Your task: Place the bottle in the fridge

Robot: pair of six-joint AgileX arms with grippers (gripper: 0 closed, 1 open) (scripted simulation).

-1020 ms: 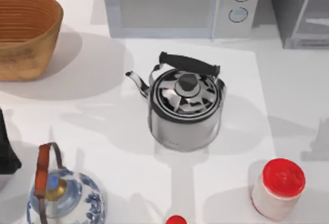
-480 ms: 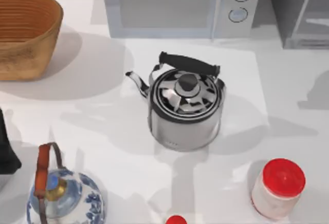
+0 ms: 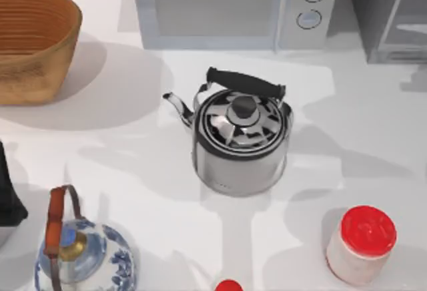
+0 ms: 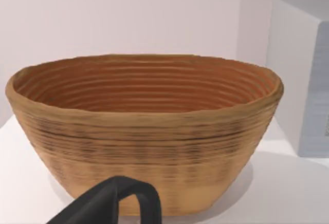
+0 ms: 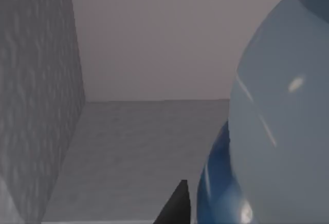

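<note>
bottle: blue, close before right wrist camera, inside fridge grey interior; label unreadable | right fingers: grasp state indeterminable | left arm: parked facing wicker basket

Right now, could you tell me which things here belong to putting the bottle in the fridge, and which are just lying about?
Job:
bottle, blue, close before the right wrist camera
fridge, at the table's back right; its grey inside is in the right wrist view

Lying about:
kettle
microwave
basket
teapot
jar
red cap
</note>
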